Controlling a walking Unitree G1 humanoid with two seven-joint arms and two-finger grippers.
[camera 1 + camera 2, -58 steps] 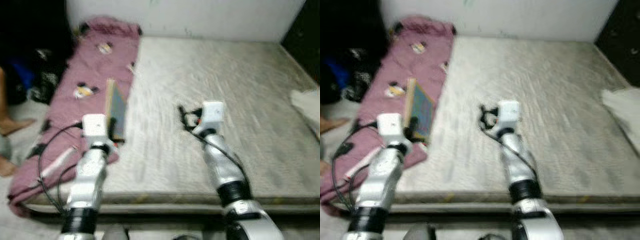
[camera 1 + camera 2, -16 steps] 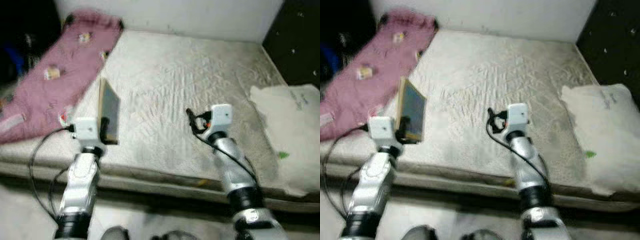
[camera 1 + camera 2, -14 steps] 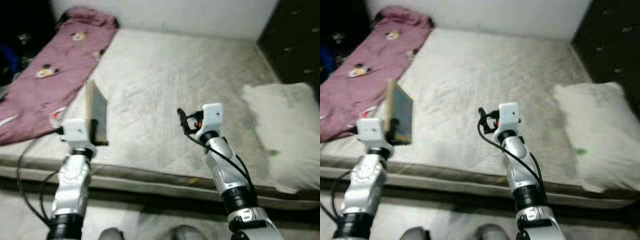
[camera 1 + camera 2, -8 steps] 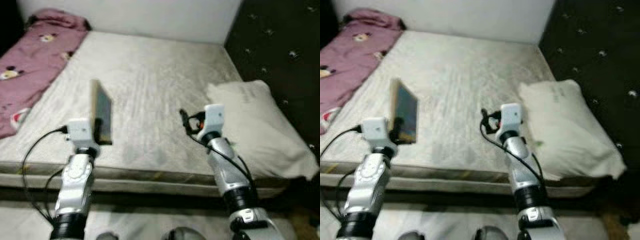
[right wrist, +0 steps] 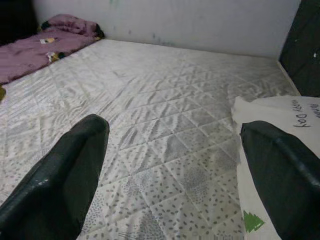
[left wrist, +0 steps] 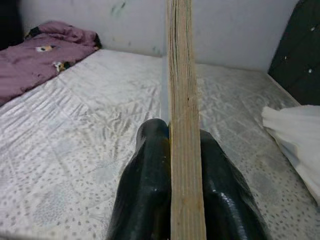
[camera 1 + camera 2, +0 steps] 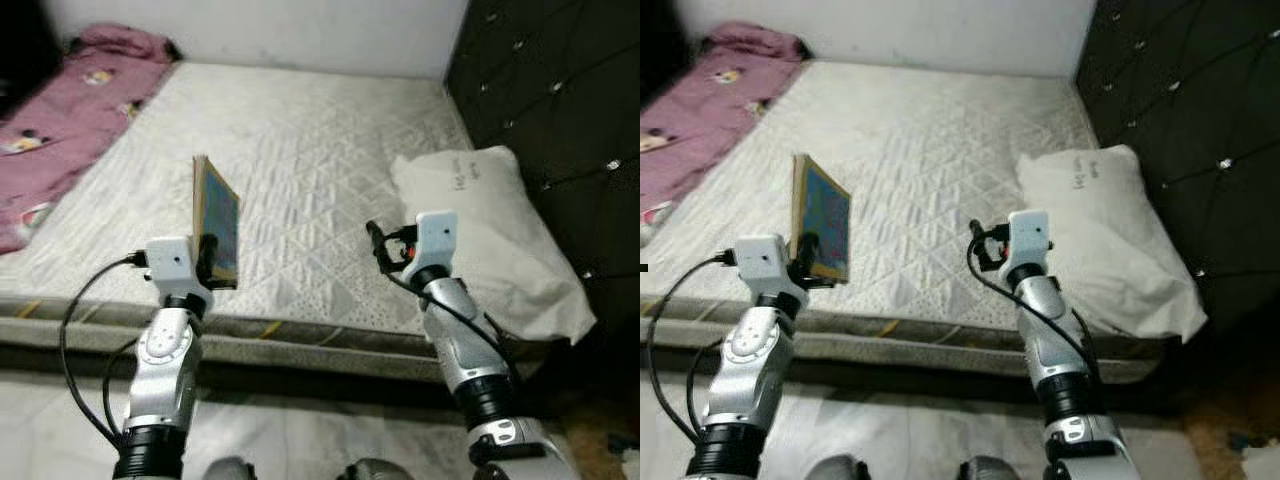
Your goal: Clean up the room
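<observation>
My left gripper (image 7: 207,262) is shut on a thin book (image 7: 216,221) with a blue cover and tan page edges. It holds the book upright above the near edge of the mattress (image 7: 310,140). In the left wrist view the book's edge (image 6: 182,90) stands between the two black fingers (image 6: 149,185). My right gripper (image 7: 379,247) hovers over the mattress's near edge, just left of a white pillow (image 7: 485,225). Its fingers (image 5: 70,175) are spread wide, so it is open with nothing in it.
A crumpled pink blanket (image 7: 70,85) with cartoon prints lies along the far left of the mattress. A dark tufted headboard (image 7: 550,90) rises on the right behind the pillow. A white wall runs along the far side. Pale floor (image 7: 60,420) lies below the mattress.
The camera has swung right: the pink blanket slid toward the left edge, and the pillow and headboard came into view. The left gripper still holds the book upright.
</observation>
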